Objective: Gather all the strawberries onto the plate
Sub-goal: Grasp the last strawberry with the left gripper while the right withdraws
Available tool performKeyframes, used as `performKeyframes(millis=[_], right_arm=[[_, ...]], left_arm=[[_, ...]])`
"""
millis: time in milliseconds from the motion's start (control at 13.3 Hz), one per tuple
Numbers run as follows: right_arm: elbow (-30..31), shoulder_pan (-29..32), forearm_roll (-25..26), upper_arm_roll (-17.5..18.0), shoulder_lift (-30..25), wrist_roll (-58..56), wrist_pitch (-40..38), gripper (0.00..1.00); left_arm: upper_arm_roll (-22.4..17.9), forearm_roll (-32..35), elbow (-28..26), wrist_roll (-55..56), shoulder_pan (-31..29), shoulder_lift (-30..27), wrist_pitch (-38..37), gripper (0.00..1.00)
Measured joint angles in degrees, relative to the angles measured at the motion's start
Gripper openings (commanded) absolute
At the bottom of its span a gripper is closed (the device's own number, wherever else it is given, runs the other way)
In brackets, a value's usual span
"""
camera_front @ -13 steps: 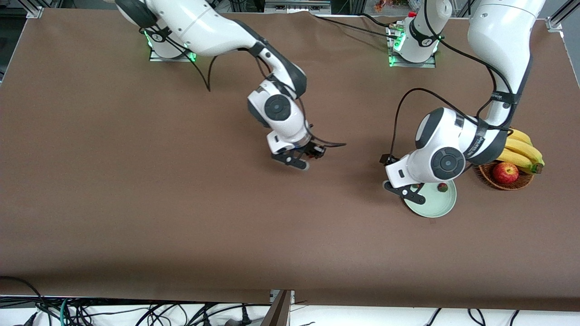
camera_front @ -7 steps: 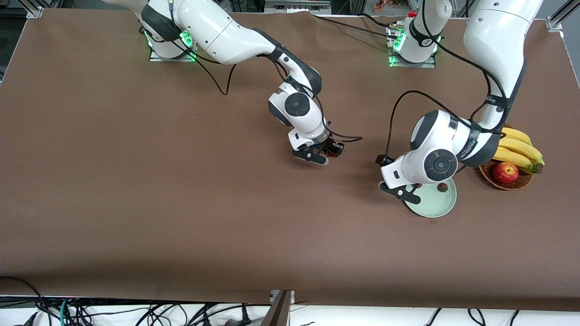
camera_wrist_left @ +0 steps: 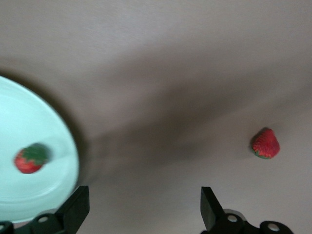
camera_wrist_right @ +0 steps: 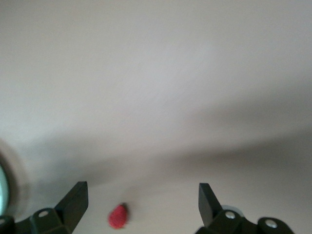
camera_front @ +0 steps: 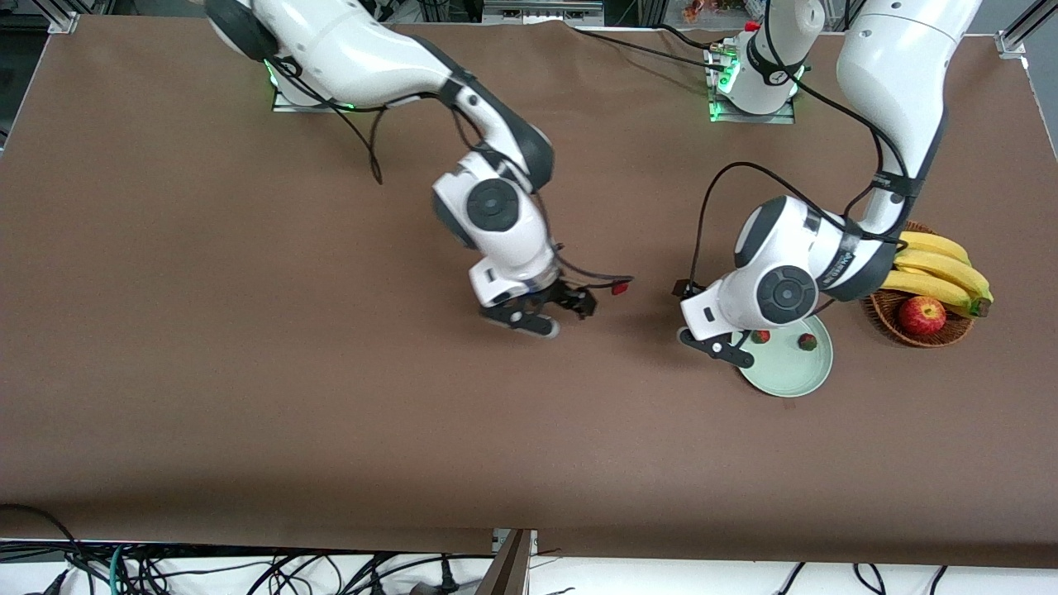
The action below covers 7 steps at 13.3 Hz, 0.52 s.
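Observation:
One strawberry (camera_front: 620, 287) lies on the brown table between the two arms, apart from the plate. It also shows in the right wrist view (camera_wrist_right: 118, 217) and in the left wrist view (camera_wrist_left: 265, 143). Two strawberries (camera_front: 760, 336) (camera_front: 807, 341) lie in the pale mint-green plate (camera_front: 785, 376); one of them (camera_wrist_left: 30, 158) shows on the plate (camera_wrist_left: 29, 117) in the left wrist view. My right gripper (camera_front: 537, 314) (camera_wrist_right: 141, 209) is open and empty, beside the loose strawberry. My left gripper (camera_front: 726, 345) (camera_wrist_left: 144, 212) is open and empty at the plate's rim toward the right arm's end.
A brown wicker basket (camera_front: 888, 314) with a red apple (camera_front: 922, 315) and bananas (camera_front: 942, 268) stands beside the plate toward the left arm's end. Cables hang at the table's front edge.
My right gripper swung toward the plate, then drew back; the strawberry now lies alone on the table. My left gripper shifted slightly off the plate, uncovering a second strawberry.

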State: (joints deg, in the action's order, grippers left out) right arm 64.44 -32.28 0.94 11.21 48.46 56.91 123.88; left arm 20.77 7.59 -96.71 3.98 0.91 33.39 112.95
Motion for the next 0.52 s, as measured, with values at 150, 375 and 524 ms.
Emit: performKeyframes(millis=[150, 375, 524], right_arm=[[2.7, 5.4, 0.0, 0.0, -5.8, -9.7, -8.7, 1.00], [9.5, 13.1, 0.0, -0.1, -14.1, -25.1, -18.8, 1.00], [13.1, 17.5, 0.0, -0.8, -19.4, -33.1, -24.6, 1.00]], left_arm=[[0.8, 0.0, -3.8, 6.0, 2.1, 0.1, 6.4, 1.00], [1.2, 0.0, -7.9, 15.9, 6.8, 0.4, 12.3, 1.00], [1.1, 0.0, -8.6, 21.3, 10.3, 1.3, 15.0, 1.00]])
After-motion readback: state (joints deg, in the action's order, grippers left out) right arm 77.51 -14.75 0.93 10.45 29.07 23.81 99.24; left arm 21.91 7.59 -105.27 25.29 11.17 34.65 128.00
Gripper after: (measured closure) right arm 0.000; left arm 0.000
